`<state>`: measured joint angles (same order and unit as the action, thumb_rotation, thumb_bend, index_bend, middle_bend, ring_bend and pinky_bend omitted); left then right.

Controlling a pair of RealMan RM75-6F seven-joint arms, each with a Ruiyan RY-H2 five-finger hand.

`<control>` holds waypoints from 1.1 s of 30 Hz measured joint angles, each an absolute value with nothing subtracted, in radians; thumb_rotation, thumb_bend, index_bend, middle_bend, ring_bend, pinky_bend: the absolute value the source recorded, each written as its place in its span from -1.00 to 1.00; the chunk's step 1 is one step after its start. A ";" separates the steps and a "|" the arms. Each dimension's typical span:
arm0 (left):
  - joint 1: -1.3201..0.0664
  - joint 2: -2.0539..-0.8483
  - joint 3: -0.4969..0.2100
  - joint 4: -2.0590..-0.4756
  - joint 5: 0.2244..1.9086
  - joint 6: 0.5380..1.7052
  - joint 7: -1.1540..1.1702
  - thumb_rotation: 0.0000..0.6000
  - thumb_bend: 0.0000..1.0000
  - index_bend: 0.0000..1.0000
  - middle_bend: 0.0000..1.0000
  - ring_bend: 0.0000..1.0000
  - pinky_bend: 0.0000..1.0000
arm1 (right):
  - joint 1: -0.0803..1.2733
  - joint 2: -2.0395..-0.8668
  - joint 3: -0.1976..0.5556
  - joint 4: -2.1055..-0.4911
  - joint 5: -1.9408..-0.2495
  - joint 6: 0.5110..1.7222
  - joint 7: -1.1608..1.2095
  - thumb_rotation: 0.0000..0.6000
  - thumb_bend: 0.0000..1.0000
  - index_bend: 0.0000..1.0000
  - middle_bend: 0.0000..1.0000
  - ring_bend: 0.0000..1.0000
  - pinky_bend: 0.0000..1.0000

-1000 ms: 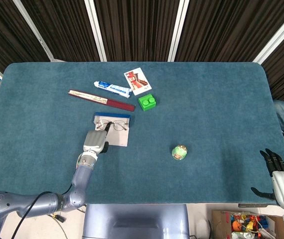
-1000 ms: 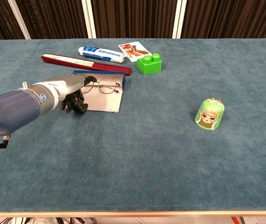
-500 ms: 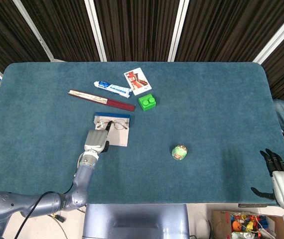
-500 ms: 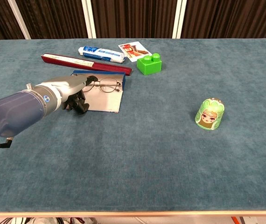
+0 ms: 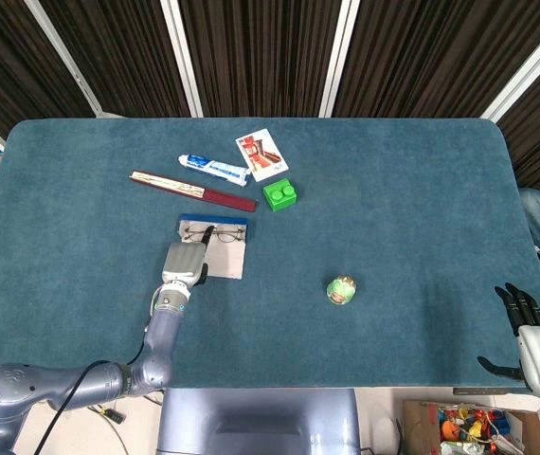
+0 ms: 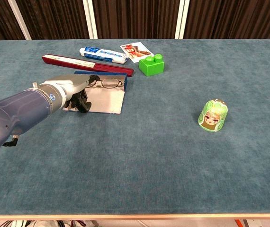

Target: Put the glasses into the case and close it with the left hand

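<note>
Reaching over the open case, the left hand is at the glasses, which lie at the case's far edge (by its blue rim). Off the table's right corner, the right hand hangs empty, fingers apart.

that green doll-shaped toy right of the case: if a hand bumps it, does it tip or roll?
The doll toy stands upright on a flat base, so a light bump probably only slides it. Its domed top and rounded sides suggest it would roll once tipped. The carpet-like table cover should slow it.
</note>
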<state>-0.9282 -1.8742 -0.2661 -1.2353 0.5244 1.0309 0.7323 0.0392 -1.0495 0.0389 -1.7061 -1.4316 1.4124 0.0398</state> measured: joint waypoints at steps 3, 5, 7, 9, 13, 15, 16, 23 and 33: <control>-0.933 -1.883 -0.271 -1.222 0.522 1.028 0.738 1.00 0.05 -1.00 0.49 0.34 0.33 | 0.039 -1.050 0.039 -1.706 -1.432 1.413 0.039 1.00 -0.79 -1.00 -1.00 -1.00 -0.66; -0.935 -1.888 -0.273 -1.215 0.524 1.028 0.740 1.00 0.05 -1.00 0.49 0.34 0.33 | 0.039 -1.050 0.039 -1.706 -1.432 1.413 0.039 1.00 -0.79 -1.00 -1.00 -1.00 -0.66; -0.937 -1.892 -0.275 -1.212 0.530 1.030 0.740 1.00 0.05 -1.00 0.49 0.34 0.33 | 0.039 -1.050 0.040 -1.706 -1.431 1.413 0.039 1.00 -0.79 -1.00 -1.00 -1.00 -0.66; -0.939 -1.895 -0.277 -1.211 0.539 1.034 0.739 1.00 0.05 -1.00 0.49 0.34 0.33 | 0.039 -1.051 0.040 -1.706 -1.430 1.413 0.038 1.00 -0.78 -1.00 -1.00 -1.00 -0.66; -0.942 -1.902 -0.280 -1.209 0.562 1.045 0.735 1.00 0.05 -1.00 0.49 0.34 0.33 | 0.039 -1.051 0.040 -1.707 -1.429 1.413 0.038 1.00 -0.79 -1.00 -1.00 -1.00 -0.66; -0.944 -1.907 -0.281 -1.207 0.573 1.052 0.735 1.00 0.05 -1.00 0.49 0.34 0.33 | 0.039 -1.051 0.040 -1.706 -1.429 1.413 0.038 1.00 -0.79 -1.00 -1.00 -1.00 -0.66; -0.944 -1.909 -0.282 -1.207 0.578 1.054 0.735 1.00 0.05 -1.00 0.49 0.34 0.33 | 0.039 -1.051 0.040 -1.706 -1.429 1.412 0.038 1.00 -0.79 -1.00 -1.00 -1.00 -0.66; -0.937 -1.908 -0.276 -1.225 0.597 1.071 0.741 1.00 0.05 -1.00 0.49 0.34 0.33 | 0.039 -1.049 0.040 -1.707 -1.427 1.411 0.040 1.00 -0.78 -1.00 -1.00 -1.00 -0.66; -0.879 -1.849 -0.232 -1.310 0.619 1.110 0.747 1.00 0.05 -1.00 0.49 0.34 0.33 | 0.039 -1.050 0.041 -1.709 -1.425 1.411 0.035 1.00 -0.78 -1.00 -1.00 -1.00 -0.66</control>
